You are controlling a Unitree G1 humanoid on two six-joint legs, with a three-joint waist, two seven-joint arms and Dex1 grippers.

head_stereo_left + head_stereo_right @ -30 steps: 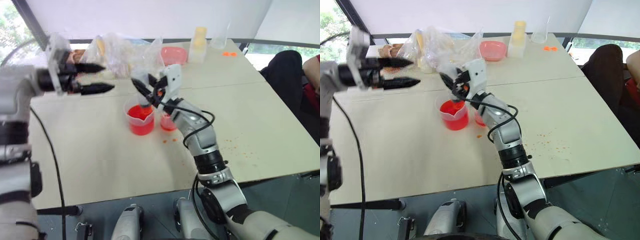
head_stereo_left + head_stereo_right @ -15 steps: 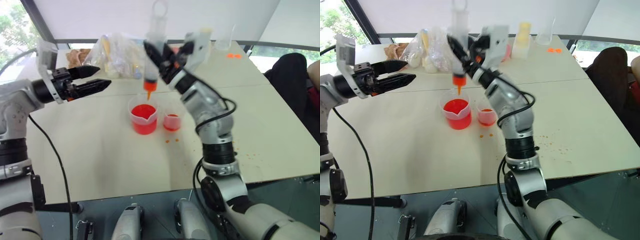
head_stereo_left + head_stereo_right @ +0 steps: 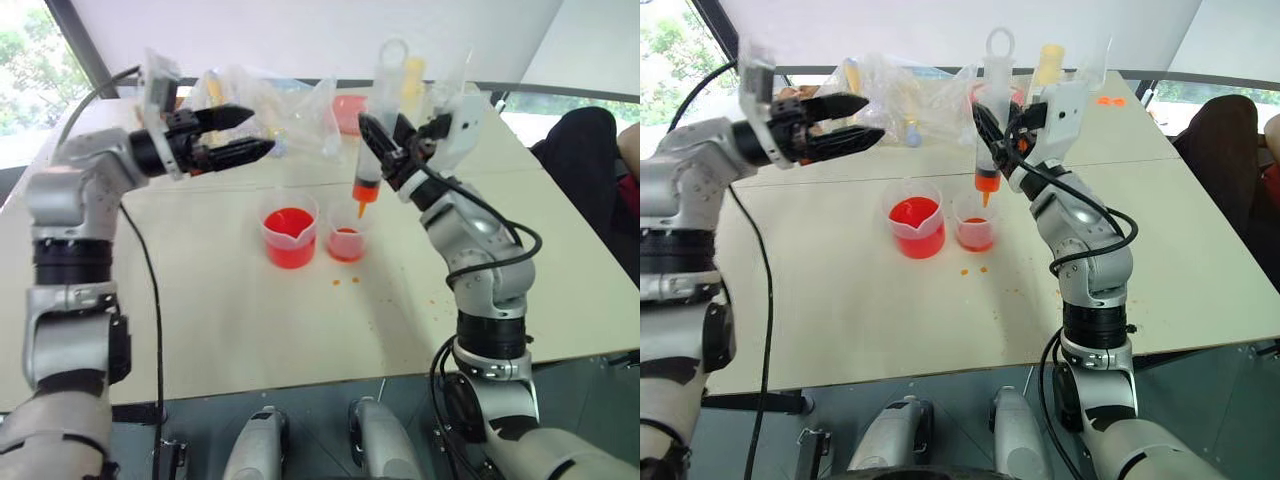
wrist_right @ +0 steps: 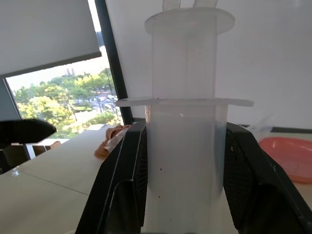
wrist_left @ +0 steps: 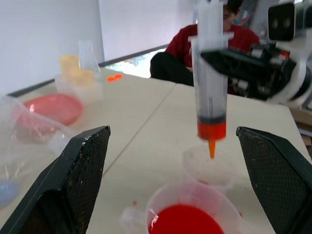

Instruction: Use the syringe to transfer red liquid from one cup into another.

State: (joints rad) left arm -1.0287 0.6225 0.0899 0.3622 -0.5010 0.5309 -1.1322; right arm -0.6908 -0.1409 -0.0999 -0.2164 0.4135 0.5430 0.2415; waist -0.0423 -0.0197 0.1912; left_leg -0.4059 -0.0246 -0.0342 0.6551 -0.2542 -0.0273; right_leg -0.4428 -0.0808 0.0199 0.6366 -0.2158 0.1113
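Clear syringe (image 3: pixel 990 140), red-charged, clamped upright in right gripper (image 3: pixel 998 135) above small cup (image 3: pixel 975 222) beside beaker (image 3: pixel 913 219) on desk (image 3: pixel 840 300); left gripper (image 3: pixel 845 125) wide, empty; next: depress plunger, likely

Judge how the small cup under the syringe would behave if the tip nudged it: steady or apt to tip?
The small cup looks like thin clear plastic, so probably light and easily shoved. It holds only a shallow layer of red liquid, little ballast, so a nudge from the syringe might slide or tip it. Spilled drops beside it could make the table slick.
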